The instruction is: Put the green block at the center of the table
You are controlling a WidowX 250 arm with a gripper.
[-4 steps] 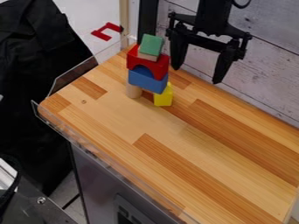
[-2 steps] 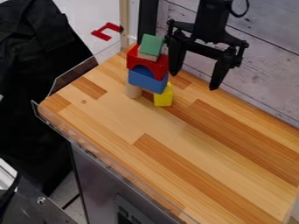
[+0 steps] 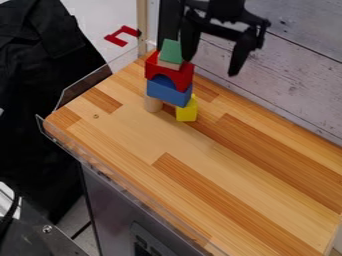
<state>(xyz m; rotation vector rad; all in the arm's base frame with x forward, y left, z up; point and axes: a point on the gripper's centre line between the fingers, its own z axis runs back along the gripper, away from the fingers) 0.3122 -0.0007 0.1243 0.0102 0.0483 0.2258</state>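
Green blk (image 3: 171, 51) atop stack, gripper (image 3: 210, 67) fingers apart

Gripper's in the upper part of the cam view, hanging just right of the stack top, in front of the white plank wall (image 3: 300, 60). Fingers spread w/ a wide gap btwn tips, both pointing down. Its left-hand finger in view is right by the green blk's edge; can't tell if they touch.

Green blk sits on a thin tan blk (image 3: 169, 65), which is on the red arch blk (image 3: 183, 76). Under that: blue blk (image 3: 167, 93), held up by wood cyl (image 3: 153, 104) on the left + yellow blk (image 3: 187, 111) on the right, both standing on the wood tbl (image 3: 254, 190). Whole stack is nr the tbl's upper-left end in view, well apart from ctr.

Also: clear guard (image 3: 83, 86) along tbl edge, red bracket-shaped pc (image 3: 117, 38) beyond it, blk cloth (image 3: 33, 75) at left, dark post (image 3: 169, 22) behind stack.
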